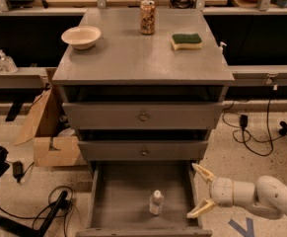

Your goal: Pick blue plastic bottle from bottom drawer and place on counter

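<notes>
The blue plastic bottle, clear with a white cap, stands upright on the floor of the open bottom drawer, near its front middle. My gripper is open and empty, at the drawer's right wall, a short way right of the bottle and pointing left towards it. The grey counter tops the cabinet above.
On the counter stand a white bowl, a brown patterned can and a green-and-yellow sponge. Two shut drawers with round knobs sit above the open one. A cardboard box and cables lie on the floor at left.
</notes>
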### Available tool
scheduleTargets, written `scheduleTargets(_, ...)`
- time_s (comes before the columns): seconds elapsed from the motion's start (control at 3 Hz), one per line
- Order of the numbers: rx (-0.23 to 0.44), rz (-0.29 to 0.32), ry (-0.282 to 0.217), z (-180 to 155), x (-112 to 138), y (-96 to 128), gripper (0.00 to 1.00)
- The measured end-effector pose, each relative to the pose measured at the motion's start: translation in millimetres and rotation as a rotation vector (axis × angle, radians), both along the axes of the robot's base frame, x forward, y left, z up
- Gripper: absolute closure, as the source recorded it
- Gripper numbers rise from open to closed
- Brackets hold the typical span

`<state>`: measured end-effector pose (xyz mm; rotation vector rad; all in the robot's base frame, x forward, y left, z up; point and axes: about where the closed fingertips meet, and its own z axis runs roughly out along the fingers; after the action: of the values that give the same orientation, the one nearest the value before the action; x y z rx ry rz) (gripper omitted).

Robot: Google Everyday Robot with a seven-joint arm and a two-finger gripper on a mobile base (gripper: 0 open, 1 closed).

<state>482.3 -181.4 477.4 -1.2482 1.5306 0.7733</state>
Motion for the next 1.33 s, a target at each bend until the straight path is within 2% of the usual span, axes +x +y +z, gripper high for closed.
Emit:
scheduleTargets(0.33,0.002,0.0,0.003,-3.1,0.4,1.7,0.0)
scheduleTargets(0.67,0.028,-0.003,0.035,-41.0,5.0,22.0,0.0)
scheduleTargets(1.0,0.058,-0.001,0.051,-92.5,18.2,43.0,0.0)
scheduleTargets(1.33,0.055,-0.014,0.094,-150.8,35.3,60.5,0.0)
